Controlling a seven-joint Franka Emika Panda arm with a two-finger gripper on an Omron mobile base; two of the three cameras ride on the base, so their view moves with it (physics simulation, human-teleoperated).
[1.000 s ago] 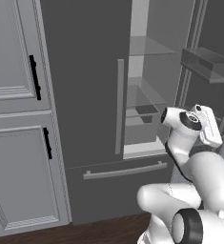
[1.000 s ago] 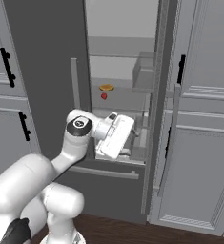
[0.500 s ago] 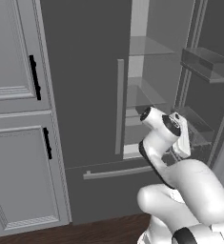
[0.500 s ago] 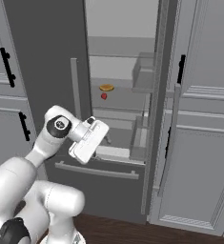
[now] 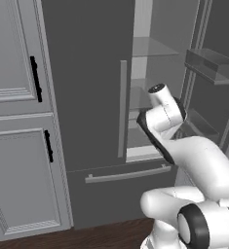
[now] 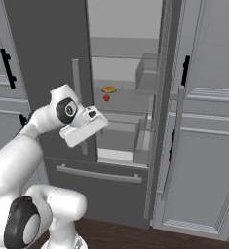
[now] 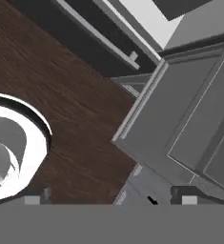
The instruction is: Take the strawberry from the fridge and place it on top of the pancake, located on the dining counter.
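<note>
Your two-finger gripper (image 6: 104, 121) sits on the white hand in front of the fridge opening, with its jaws spread wide and nothing between them; in the hand view the small dark finger tips (image 7: 180, 194) rise at the bottom, pointed down at the dark wood floor (image 7: 61, 100) and the foot of a grey cabinet.

You can see the tiny bright red strawberry (image 6: 106, 98) on a glass shelf inside the tall dark grey French-door fridge (image 6: 47, 63), above the hand and well apart from it. Just behind the berry on the same shelf lies a flat round orange-tan food item (image 6: 109, 89).

Your fridge's right door (image 6: 167, 102) stands swung open, its bins edge-on beside the pale interior, while the left door is shut, with its long vertical grey handle (image 5: 122, 108) next to the arm. Below runs the bottom drawer with a horizontal grey handle (image 6: 99, 173). Light grey panelled cabinets with black handles (image 5: 35, 79) flank the fridge on both sides.
</note>
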